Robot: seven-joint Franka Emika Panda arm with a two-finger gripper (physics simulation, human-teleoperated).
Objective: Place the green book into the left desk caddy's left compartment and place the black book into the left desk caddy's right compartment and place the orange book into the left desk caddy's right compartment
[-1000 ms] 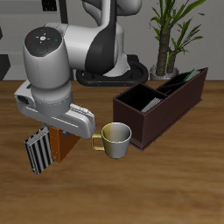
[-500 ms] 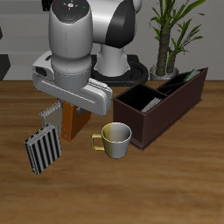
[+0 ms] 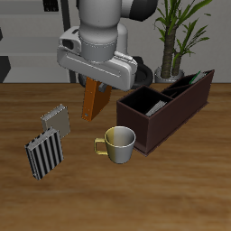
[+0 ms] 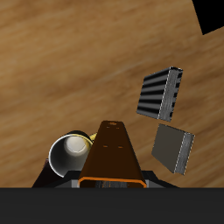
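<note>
Above the table (image 3: 27,194), my gripper (image 3: 96,84) is clamped on the orange book (image 3: 93,99), hanging upright in the air. Below it sit the yellow mug (image 3: 117,144) and striped book (image 3: 43,154), with the left desk caddy (image 3: 171,113) just beside.

Wooden desk (image 3: 180,194), brown grain, even light. Behind gripper (image 3: 95,83), past desk's back edge: potted plant (image 3: 173,34) with long green leaves, pale grey wall (image 3: 27,27), dark shelf unit (image 3: 4,54) at edge, partly cut off.
</note>
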